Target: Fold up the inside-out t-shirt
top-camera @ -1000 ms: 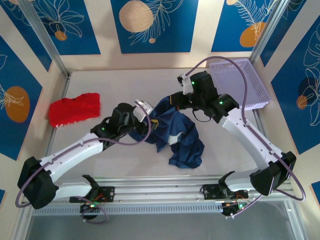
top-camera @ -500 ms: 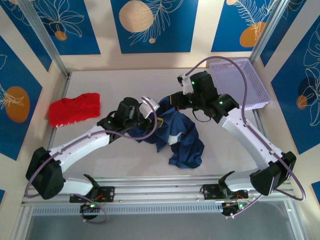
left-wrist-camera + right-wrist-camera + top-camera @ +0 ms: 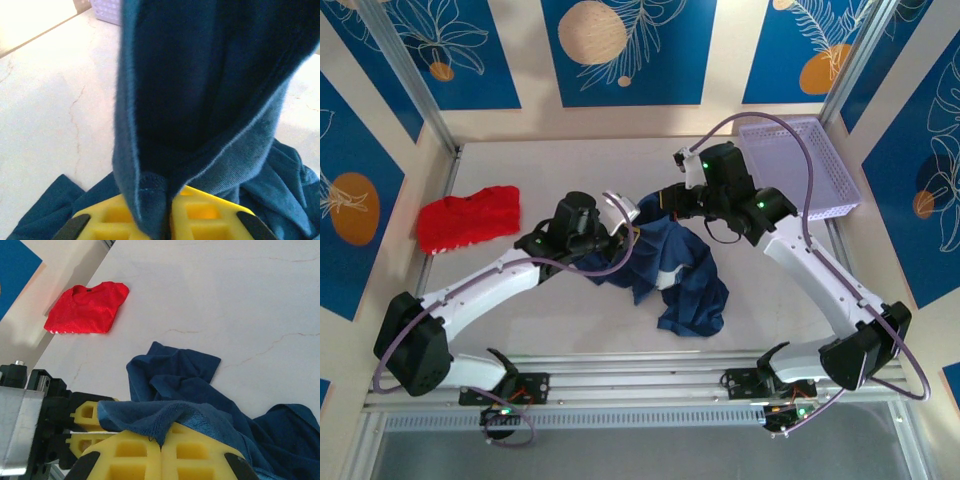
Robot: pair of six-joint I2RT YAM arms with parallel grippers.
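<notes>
The inside-out t-shirt (image 3: 672, 268) is a crumpled navy heap at mid-table, with its upper edge lifted off the surface. My right gripper (image 3: 660, 204) is shut on that raised edge; in the right wrist view its yellow fingers (image 3: 200, 452) meet with the hem (image 3: 165, 422) pinched between them. My left gripper (image 3: 626, 232) is right beside it, to the left, closing on a fold of the same shirt. In the left wrist view the cloth (image 3: 200, 90) rises steeply from between the closing left gripper (image 3: 167, 222). The rest of the shirt (image 3: 195, 377) lies bunched on the table.
A bright red garment (image 3: 470, 218) lies at the left side of the table (image 3: 560, 170), also in the right wrist view (image 3: 87, 307). A lilac basket (image 3: 802, 165) stands at the back right corner. Metal rails run along the table's near edge (image 3: 640, 365).
My left gripper moved right and slightly back to the lifted shirt edge and went from open to nearly shut on it. The right arm held still.
</notes>
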